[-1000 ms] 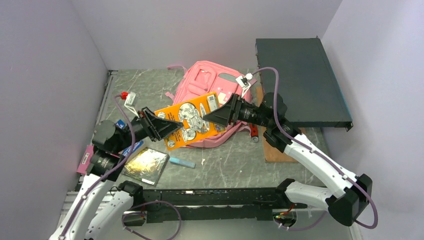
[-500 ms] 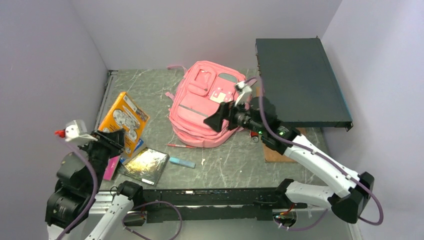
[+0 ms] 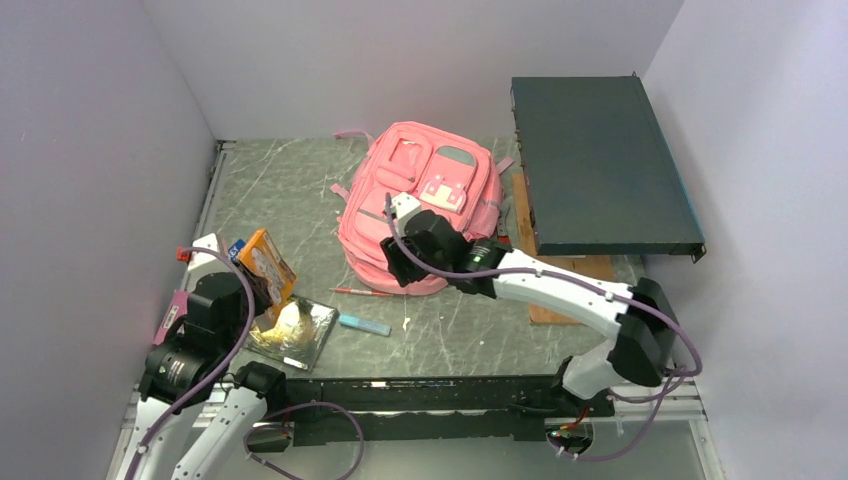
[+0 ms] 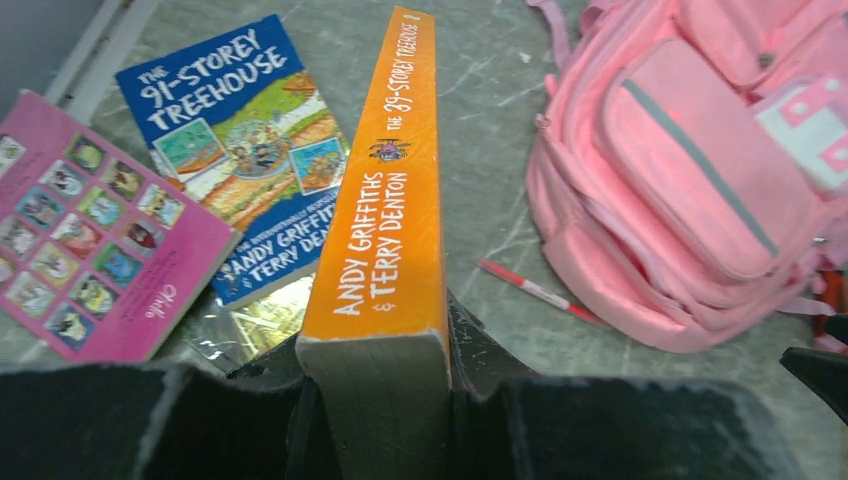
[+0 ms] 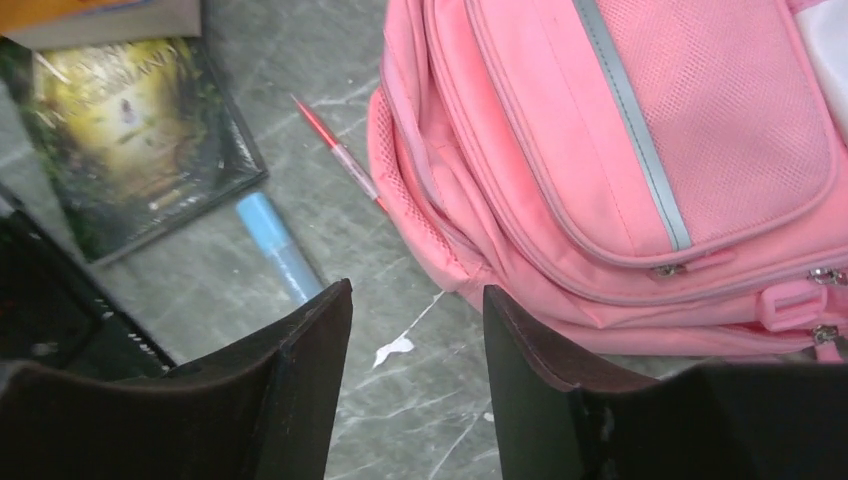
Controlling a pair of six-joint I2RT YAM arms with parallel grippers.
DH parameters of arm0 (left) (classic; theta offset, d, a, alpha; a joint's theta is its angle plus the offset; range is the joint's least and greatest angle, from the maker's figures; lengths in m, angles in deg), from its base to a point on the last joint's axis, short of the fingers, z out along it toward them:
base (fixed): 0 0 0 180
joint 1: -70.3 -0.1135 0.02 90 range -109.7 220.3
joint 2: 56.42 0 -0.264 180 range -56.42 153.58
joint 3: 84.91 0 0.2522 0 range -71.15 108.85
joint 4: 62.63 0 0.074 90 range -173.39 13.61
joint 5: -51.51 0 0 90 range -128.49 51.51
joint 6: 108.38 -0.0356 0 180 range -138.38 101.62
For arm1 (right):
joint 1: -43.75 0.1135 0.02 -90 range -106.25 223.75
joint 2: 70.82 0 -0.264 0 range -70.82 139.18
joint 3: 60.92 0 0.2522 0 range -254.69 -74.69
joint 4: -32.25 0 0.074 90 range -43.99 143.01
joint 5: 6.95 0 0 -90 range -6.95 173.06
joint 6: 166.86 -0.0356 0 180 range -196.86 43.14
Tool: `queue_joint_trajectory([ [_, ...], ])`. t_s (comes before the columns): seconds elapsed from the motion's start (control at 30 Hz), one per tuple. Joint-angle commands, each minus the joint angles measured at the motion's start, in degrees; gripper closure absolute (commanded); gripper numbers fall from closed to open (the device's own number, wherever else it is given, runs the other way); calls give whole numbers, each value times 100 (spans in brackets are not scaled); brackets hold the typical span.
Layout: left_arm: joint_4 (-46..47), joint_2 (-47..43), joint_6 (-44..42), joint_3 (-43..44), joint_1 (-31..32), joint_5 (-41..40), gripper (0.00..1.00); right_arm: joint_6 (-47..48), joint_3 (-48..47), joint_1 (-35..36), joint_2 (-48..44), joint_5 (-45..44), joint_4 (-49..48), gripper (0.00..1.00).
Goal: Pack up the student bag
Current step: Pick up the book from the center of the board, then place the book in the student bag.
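Note:
The student bag (image 3: 425,195) is a pink backpack lying flat at the middle back of the table, its front pockets up; it also fills the upper right of the right wrist view (image 5: 620,150). My left gripper (image 3: 262,285) is shut on an orange book (image 3: 265,260), gripping it at the bottom of the spine (image 4: 385,200), left of the bag and above the other books. My right gripper (image 3: 398,272) hovers at the bag's near edge. Its jaws (image 5: 418,300) are open with only bare table between them.
A blue book (image 4: 235,150), a pink book (image 4: 90,230) and a shiny dark book (image 3: 295,330) lie at the left. A red pen (image 3: 360,292) and a light-blue marker (image 3: 363,325) lie near the bag. A dark rack unit (image 3: 600,160) and wooden board (image 3: 560,290) are at the right.
The right gripper let go of the orange book and swung down to the bag's near edge. The left gripper carried the book away from the bag to the left side.

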Motion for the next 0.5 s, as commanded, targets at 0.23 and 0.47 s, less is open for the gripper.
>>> queue_joint_trajectory([
  [0.23, 745, 134, -511, -157, -2, -792, 100, 705, -1285, 189, 1687, -517, -37, 53],
  [0.47, 1066, 55, -792, -329, -2, -386, 100, 916, -1765, 203, 2439, -873, 14, 53],
])
